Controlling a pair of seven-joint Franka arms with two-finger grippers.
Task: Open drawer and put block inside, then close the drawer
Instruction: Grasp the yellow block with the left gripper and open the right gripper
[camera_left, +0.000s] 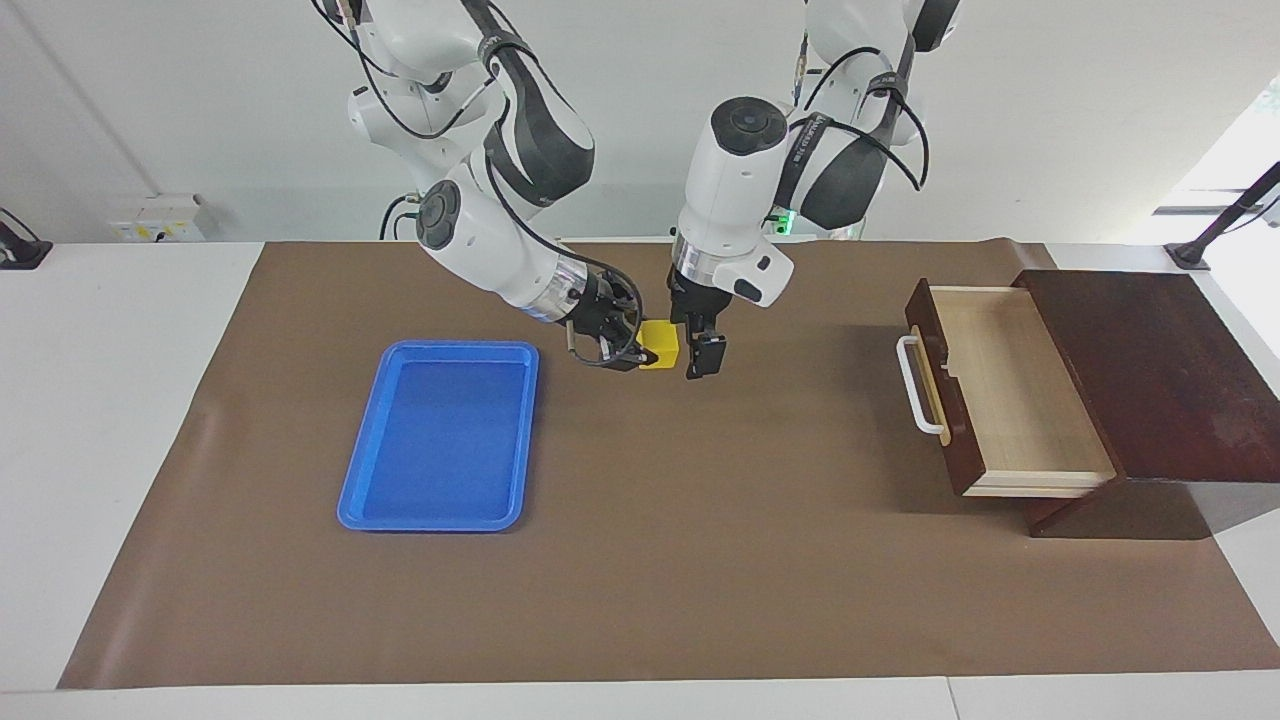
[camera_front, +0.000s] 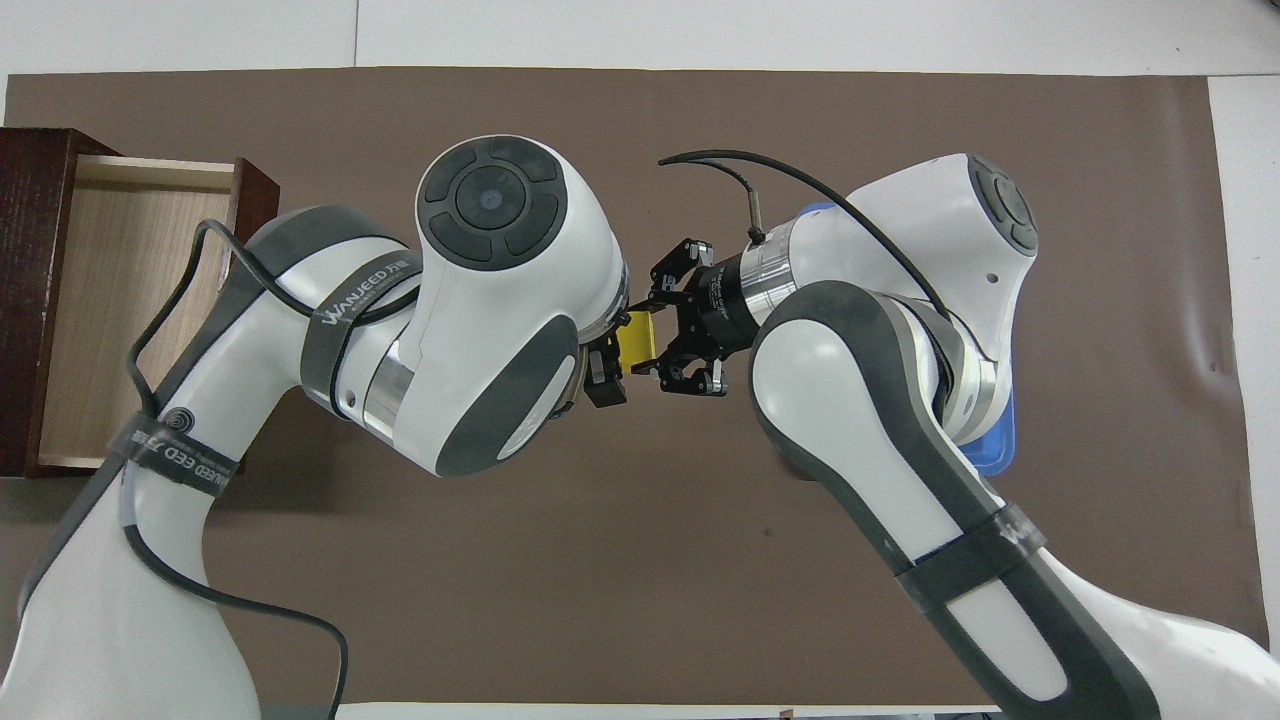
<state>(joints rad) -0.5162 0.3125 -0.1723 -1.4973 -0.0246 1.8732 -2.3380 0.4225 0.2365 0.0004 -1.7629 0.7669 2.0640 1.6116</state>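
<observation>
Now, going left to right across the facing view: a blue tray (camera_left: 432, 440) lies on the bench; the right tool (camera_left: 640, 350) is clamped on the block (camera_left: 661, 343), up over the brown mat; the left tool (camera_left: 700, 350), fingers apart, hangs right at the block; the drawer (camera_left: 1005, 390) stands pulled out.

Over the middle of the brown mat (camera_front: 640, 600), the right gripper (camera_front: 652, 338) is clamped on the yellow block (camera_front: 636, 338), with the left gripper (camera_front: 603, 375) directly beside the block, its fingers spread. The drawer (camera_front: 120, 310) stands pulled out at the mat's edge toward the left arm's end, pale interior exposed. The blue tray (camera_front: 995, 445) is largely covered by the right arm.
</observation>
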